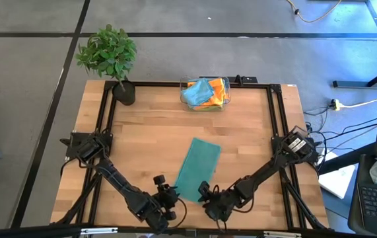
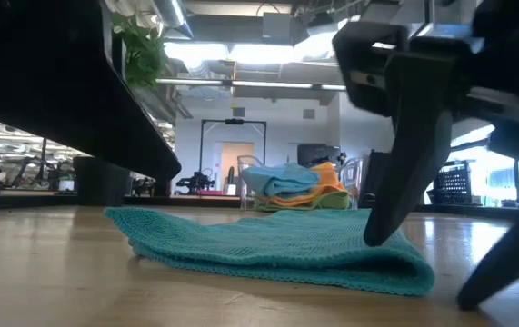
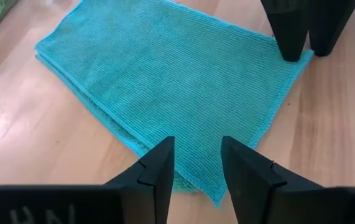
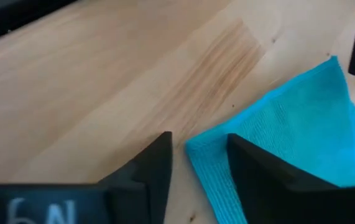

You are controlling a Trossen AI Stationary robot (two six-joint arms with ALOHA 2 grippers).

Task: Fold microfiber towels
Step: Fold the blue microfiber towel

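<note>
the left gripper (image 1: 164, 192) sits at the near edge of the table just beside the near left corner of the teal towel (image 1: 198, 168), its fingers apart with nothing between them; its own wrist view shows that corner lying just past the tips, untouched. the teal towel lies flat in the middle of the table (image 1: 148, 132), already doubled into a long strip running from the near edge toward the far side, and the low view shows a rounded fold along one long edge. at the near right corner the right gripper (image 1: 205, 192) has its fingers parted astride the towel's point, which lies on the wood between them rather than pinched, so i judge this corner is loose, though the tips are partly hidden and light contact cannot be ruled out. the next fold looks like a short-way fold, bringing the near end over to the far end. to do it well, both grippers should pinch both layers at each near corner, lift together, carry level and lay the edge square on the far edge. beyond, on the far side, the clear bin (image 1: 206, 94) holds the other towels (image 1: 208, 91), blue and orange, well apart from the work.
</note>
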